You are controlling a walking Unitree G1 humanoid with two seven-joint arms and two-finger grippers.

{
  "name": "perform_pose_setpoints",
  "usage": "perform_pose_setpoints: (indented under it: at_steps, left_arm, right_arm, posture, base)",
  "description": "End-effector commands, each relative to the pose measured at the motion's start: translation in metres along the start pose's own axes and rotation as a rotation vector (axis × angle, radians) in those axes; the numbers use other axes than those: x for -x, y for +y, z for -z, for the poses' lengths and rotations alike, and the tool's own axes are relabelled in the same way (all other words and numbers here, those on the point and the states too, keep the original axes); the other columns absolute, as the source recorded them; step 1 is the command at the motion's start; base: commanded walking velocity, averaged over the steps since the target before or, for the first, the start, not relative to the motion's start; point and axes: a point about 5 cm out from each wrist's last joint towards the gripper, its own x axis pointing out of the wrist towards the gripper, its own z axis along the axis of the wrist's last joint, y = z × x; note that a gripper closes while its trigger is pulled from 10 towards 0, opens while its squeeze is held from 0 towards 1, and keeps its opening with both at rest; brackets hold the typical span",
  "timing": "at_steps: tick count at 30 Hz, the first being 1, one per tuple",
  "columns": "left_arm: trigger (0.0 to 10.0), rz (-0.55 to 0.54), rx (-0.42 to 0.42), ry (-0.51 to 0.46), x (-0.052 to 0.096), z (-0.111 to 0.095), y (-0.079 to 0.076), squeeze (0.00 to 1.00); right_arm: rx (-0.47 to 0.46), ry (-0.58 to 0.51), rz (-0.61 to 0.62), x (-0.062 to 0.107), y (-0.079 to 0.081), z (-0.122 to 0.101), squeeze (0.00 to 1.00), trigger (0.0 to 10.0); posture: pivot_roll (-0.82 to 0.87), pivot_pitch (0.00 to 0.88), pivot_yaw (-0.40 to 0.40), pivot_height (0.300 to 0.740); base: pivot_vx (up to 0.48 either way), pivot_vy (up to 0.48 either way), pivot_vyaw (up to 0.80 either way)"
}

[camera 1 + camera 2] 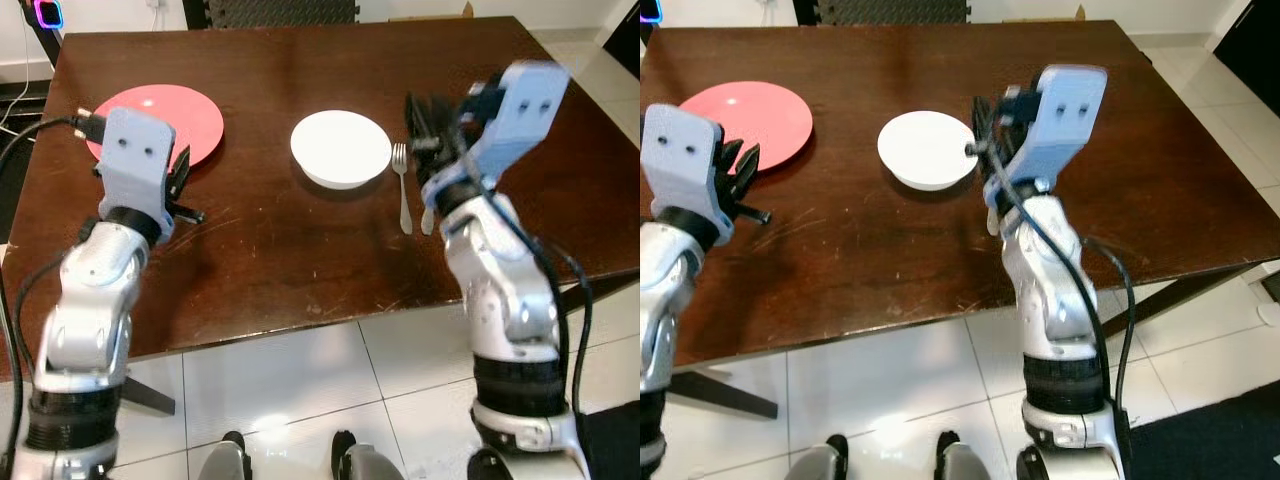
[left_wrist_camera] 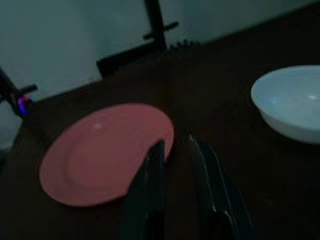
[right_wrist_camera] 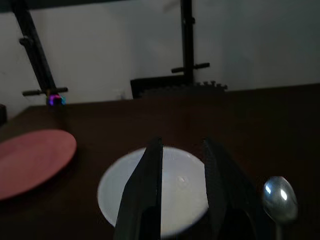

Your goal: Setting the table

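Observation:
A white bowl [image 1: 340, 148] stands mid-table, with a red plate [image 1: 160, 120] to its left. A fork [image 1: 402, 187] lies just right of the bowl, tines pointing away from me. In the right wrist view a spoon [image 3: 280, 200] shows beside the fingers. My right gripper [image 1: 425, 115] hovers over the fork, to the right of the bowl. It is open, with nothing between its fingers. My left gripper [image 1: 183, 185] is held well above the table, just short of the near right edge of the red plate [image 2: 105, 152]. Its fingers are slightly apart and empty.
The dark wooden table [image 1: 300, 250] has bare room in front of the bowl and on its right half. Its near edge [image 1: 330, 315] runs just before my arms, with white floor tiles below. A dark chair back [image 1: 280, 10] stands at the far side.

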Motion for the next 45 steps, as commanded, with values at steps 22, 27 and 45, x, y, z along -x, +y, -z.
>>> perform_pose_setpoints:
  at_steps: [22, 27, 45]
  left_arm:
    - [10.0, 0.13, -0.083, 0.132, 0.093, 0.04, -0.051, 0.0]
    - [10.0, 0.109, -0.109, 0.149, 0.095, 0.047, -0.047, 0.0]
    - [10.0, 0.023, 0.018, 0.209, 0.08, 0.064, -0.047, 0.0]
  right_arm:
    - [0.1, 0.219, 0.102, 0.069, -0.017, 0.091, 0.0, 10.0]
    - [0.093, 0.244, 0.112, 0.076, -0.018, 0.102, 0.0, 10.0]
    - [0.045, 0.227, 0.113, 0.07, -0.016, 0.105, 0.0, 10.0]
  posture:
    - [0.12, 0.154, -0.036, 0.74]
    - [0.12, 0.139, -0.031, 0.74]
    - [0.11, 0.104, -0.012, 0.74]
  base:
    - [0.0, 0.0, 0.0]
    - [0.0, 0.0, 0.0]
    - [0.0, 0.0, 0.0]
